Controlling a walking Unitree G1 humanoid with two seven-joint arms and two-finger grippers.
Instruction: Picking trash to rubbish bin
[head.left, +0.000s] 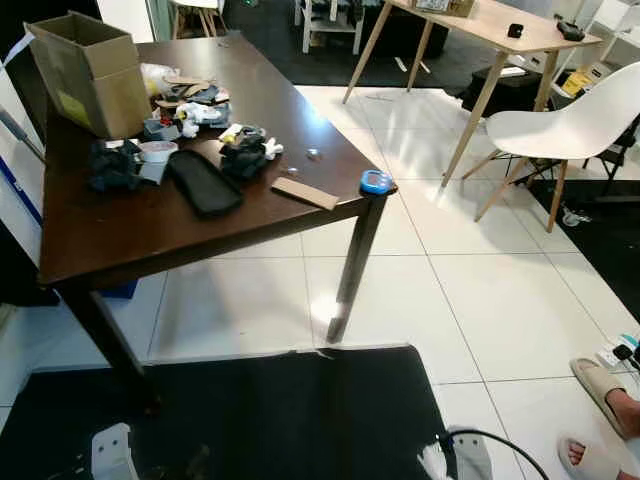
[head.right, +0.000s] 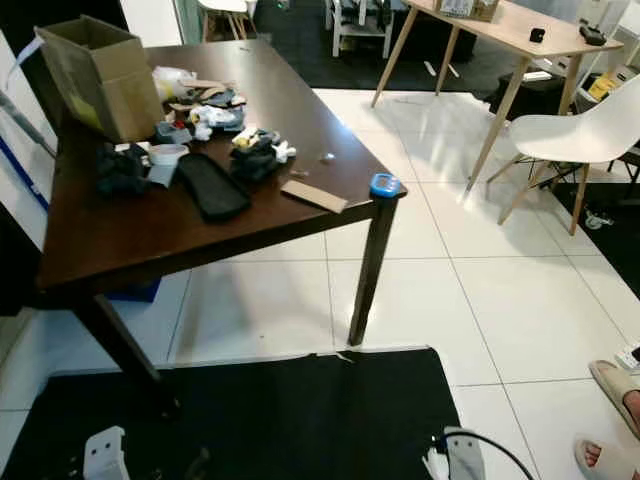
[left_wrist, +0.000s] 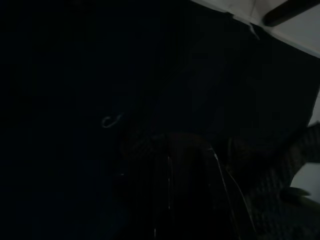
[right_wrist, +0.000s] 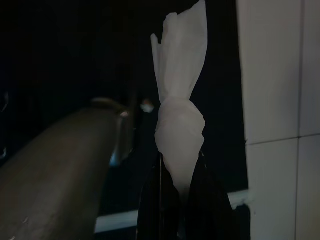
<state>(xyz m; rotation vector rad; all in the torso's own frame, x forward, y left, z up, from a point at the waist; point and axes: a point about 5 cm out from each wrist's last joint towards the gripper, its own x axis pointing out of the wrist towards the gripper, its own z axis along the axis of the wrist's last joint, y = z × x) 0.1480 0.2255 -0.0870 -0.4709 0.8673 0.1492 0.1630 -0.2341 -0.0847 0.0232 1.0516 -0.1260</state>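
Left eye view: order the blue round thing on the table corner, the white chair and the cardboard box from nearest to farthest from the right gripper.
From the right gripper, low at the frame's bottom:
1. Blue round thing, table's near corner.
2. White chair, to the right.
3. Cardboard box, table's far left.

Dark wooden table (head.left: 150, 235) at left, near. Black mat (head.left: 250, 415) on white tiled floor (head.left: 500, 300) beneath. White shell chair (head.left: 560, 125) at right. Light wood desk (head.left: 490, 25) far right. Even indoor light, glare on tiles.
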